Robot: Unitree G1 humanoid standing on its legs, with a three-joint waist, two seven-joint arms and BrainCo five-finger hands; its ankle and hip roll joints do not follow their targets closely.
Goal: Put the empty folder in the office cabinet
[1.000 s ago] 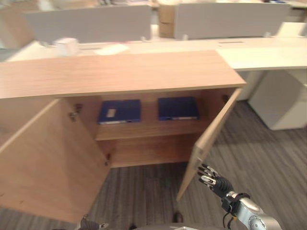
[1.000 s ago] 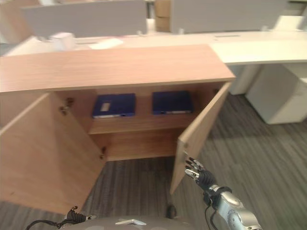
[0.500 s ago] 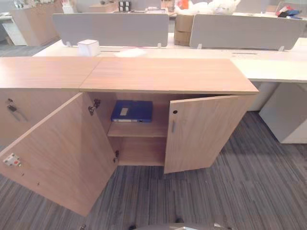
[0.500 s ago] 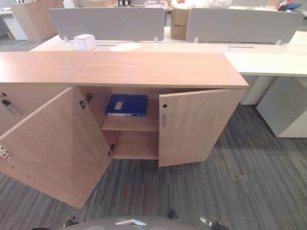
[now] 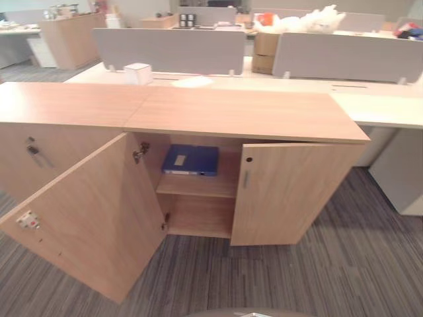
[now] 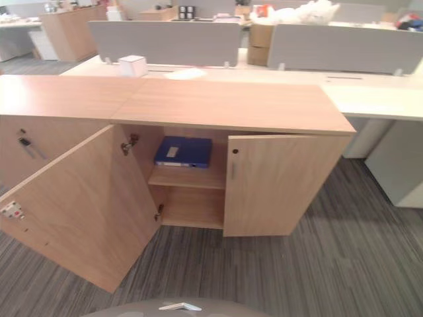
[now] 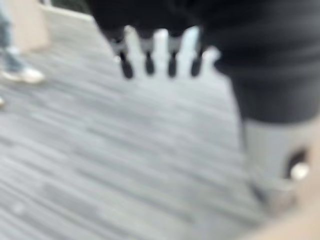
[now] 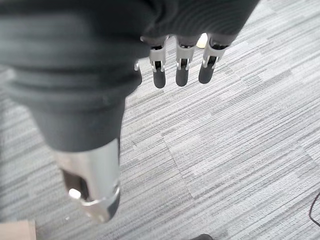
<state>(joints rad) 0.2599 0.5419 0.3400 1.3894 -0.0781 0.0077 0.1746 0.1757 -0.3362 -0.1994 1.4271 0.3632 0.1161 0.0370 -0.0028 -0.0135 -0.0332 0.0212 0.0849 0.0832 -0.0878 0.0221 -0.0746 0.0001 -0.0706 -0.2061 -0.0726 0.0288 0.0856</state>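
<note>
The wooden office cabinet (image 5: pixel 244 113) stands ahead of me. Its left door (image 5: pixel 92 211) swings wide open and its right door (image 5: pixel 291 191) is nearly closed over the right half. A blue folder (image 5: pixel 190 160) lies flat on the upper shelf in the open left half, also seen as the blue folder (image 6: pixel 184 151). My left hand (image 7: pixel 148 62) hangs over the grey carpet with straight fingers and holds nothing. My right hand (image 8: pixel 181 65) is likewise open above the carpet, empty.
A neighbouring cabinet unit with a key in its lock (image 5: pixel 33 150) adjoins on the left. Behind are white desks with grey partitions (image 5: pixel 168 49) and a white box (image 5: pixel 138 72). A white pedestal (image 5: pixel 400 185) stands at the right. A person's shoe (image 7: pixel 20 75) is on the carpet.
The right door has swung from open to nearly closed, hiding the second blue folder. My right hand has dropped out of the eye views. The camera has pulled back and risen.
</note>
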